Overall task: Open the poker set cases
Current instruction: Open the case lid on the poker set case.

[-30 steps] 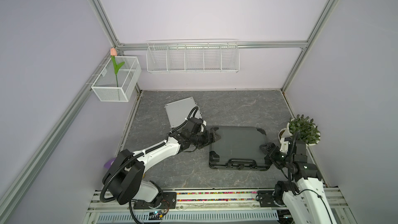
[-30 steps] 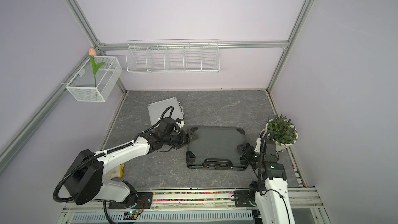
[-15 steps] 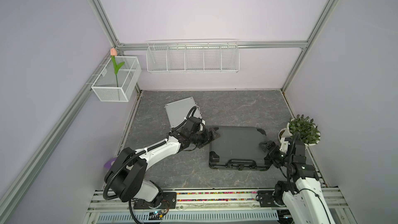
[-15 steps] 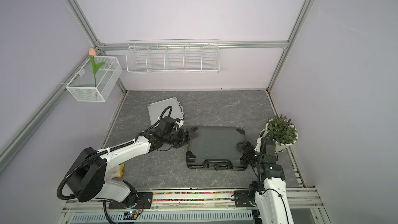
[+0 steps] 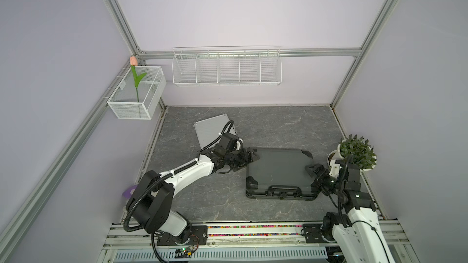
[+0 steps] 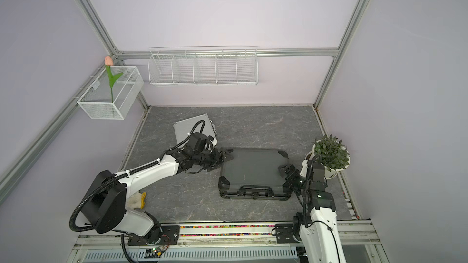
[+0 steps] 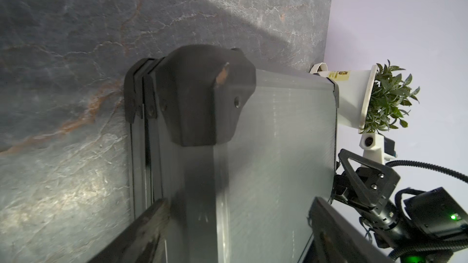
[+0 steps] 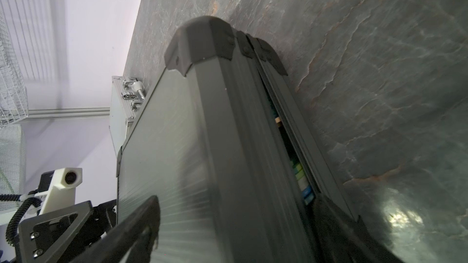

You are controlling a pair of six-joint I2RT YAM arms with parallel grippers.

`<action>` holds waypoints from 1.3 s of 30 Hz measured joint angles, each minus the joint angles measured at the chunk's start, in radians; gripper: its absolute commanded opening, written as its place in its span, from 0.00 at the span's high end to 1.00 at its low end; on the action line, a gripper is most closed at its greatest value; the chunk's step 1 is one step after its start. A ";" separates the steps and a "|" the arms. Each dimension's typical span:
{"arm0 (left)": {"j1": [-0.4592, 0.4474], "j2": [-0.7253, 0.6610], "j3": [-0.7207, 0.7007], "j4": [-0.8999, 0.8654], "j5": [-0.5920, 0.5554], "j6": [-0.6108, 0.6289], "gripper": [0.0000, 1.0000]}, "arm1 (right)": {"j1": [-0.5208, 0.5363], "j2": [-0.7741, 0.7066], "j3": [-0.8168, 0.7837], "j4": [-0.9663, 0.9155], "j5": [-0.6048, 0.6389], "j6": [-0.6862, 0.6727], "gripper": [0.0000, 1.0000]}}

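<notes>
The larger dark grey poker set case [image 5: 278,170] [image 6: 253,170] lies flat mid-table, its handle toward the front. My left gripper [image 5: 250,156] [image 7: 238,204] is open at the case's back-left corner. One finger is beside the side wall and one is over the lid. My right gripper [image 5: 312,170] [image 8: 236,201] is open at the right edge, one finger on the lid and one at the seam. There the lid stands slightly ajar, and coloured chips show in the gap. The small silver case [image 5: 210,130] [image 8: 119,112] lies shut behind my left arm.
A potted plant [image 5: 357,151] [image 7: 387,97] stands close behind my right wrist. A white wire basket [image 5: 225,69] hangs on the back wall. A smaller basket [image 5: 136,97] holding a tulip hangs at the left. A yellow-white object [image 6: 138,199] lies by the left arm's base.
My right gripper's jaws have spread a little wider at the case's right edge. Both arms and both cases have stayed nearly where they were.
</notes>
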 measured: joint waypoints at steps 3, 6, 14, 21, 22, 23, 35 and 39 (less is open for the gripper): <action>-0.003 -0.020 0.046 -0.068 -0.017 0.077 0.12 | 0.003 0.017 0.044 -0.042 0.007 -0.034 0.02; -0.003 -0.071 0.101 -0.132 -0.048 0.174 0.11 | 0.009 0.033 0.092 -0.087 0.019 -0.068 0.04; -0.003 -0.222 0.162 -0.186 -0.167 0.429 0.12 | 0.015 0.034 0.134 -0.115 0.030 -0.098 0.05; -0.010 -0.362 0.012 -0.186 -0.209 0.744 0.12 | 0.016 0.023 0.134 -0.165 0.038 -0.102 0.05; -0.020 -0.406 -0.027 -0.173 -0.219 0.811 0.12 | 0.017 0.019 0.133 -0.175 0.041 -0.106 0.05; -0.034 -0.443 -0.057 -0.167 -0.228 0.865 0.12 | 0.017 0.015 0.132 -0.183 0.046 -0.108 0.05; -0.357 -0.645 -0.163 -0.245 -0.417 1.533 0.11 | 0.024 -0.020 0.119 -0.247 0.075 -0.097 0.05; -0.447 -0.637 -0.163 -0.274 -0.486 1.682 0.11 | 0.026 -0.047 0.083 -0.248 0.075 -0.079 0.05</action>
